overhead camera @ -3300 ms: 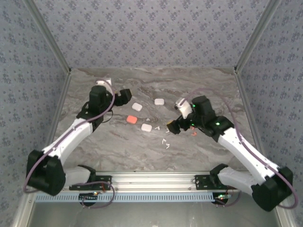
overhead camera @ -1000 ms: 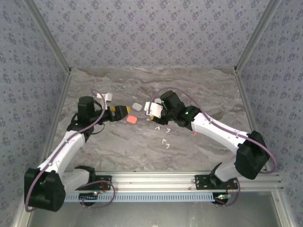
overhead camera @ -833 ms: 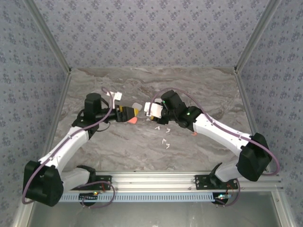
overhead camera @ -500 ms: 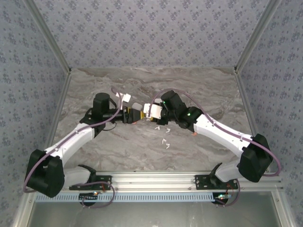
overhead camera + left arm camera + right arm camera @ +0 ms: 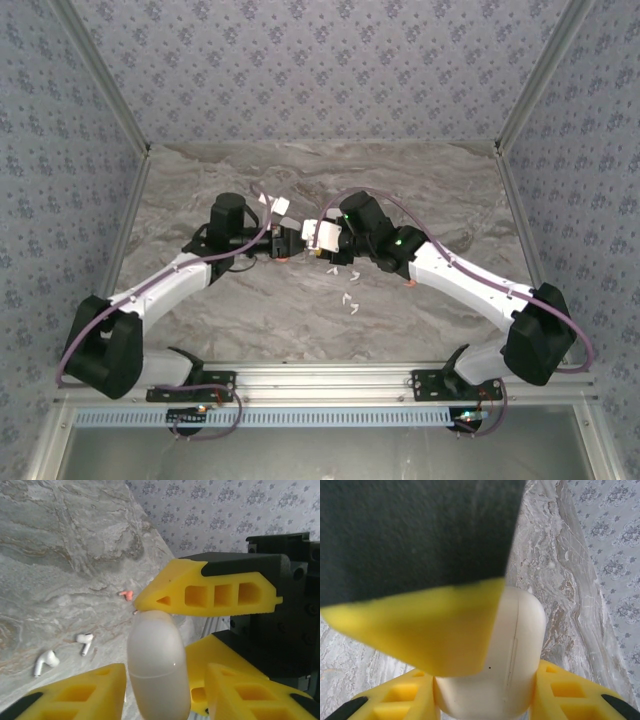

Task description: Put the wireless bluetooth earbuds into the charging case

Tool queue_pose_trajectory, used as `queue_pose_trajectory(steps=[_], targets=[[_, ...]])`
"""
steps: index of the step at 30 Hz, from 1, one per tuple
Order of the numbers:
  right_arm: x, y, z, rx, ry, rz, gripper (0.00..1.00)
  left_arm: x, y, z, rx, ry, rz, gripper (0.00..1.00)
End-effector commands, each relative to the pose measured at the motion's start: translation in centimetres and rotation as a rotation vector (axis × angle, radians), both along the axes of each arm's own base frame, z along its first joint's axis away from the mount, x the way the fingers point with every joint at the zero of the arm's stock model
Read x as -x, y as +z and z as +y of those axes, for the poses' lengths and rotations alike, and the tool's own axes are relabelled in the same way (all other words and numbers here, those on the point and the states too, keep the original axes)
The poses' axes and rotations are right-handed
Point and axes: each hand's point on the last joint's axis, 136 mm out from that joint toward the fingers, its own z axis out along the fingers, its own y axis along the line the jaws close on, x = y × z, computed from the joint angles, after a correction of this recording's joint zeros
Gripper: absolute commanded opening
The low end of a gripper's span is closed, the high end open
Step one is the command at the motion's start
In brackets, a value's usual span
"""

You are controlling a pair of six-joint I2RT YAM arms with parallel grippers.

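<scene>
Yellow left fingers (image 5: 75, 690) stand open either side of the white charging case (image 5: 520, 645), which the right fingers (image 5: 560, 685) clamp above the middle of the marbled surface (image 5: 250, 320). Best next: close the left pair squarely on the lid, beyond the seam, and hinge it without twisting. Case is shut, contents hidden; two white earbuds (image 5: 45, 661) and an orange-red earbud (image 5: 126, 595) lie loose nearby.

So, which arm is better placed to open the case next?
Probably the left: the right gripper clamps the white case, and the left gripper flanks its free end, fingers apart.
</scene>
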Motion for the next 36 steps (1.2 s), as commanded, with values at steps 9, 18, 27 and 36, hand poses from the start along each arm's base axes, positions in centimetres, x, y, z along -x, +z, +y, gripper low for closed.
queue_pose_trajectory(steps=[9, 18, 27, 36], targets=[[-0.8, 2.0, -0.2, -0.073, -0.071, 0.050, 0.49, 0.0, 2.5, -0.8, 0.049, -0.040, -0.070, 0.19], [0.3, 5.1, -2.8, -0.321, -0.114, 0.193, 0.94, -0.7, 4.6, -0.5, 0.040, 0.014, -0.281, 0.12], [0.8, 11.5, -8.5, -0.840, -0.214, 0.234, 1.00, 0.3, 7.4, -1.8, 0.039, -0.045, -0.710, 0.00], [1.1, 10.9, -8.5, -0.837, -0.204, 0.250, 1.00, 0.8, 9.9, -3.3, 0.080, -0.127, -0.841, 0.00]])
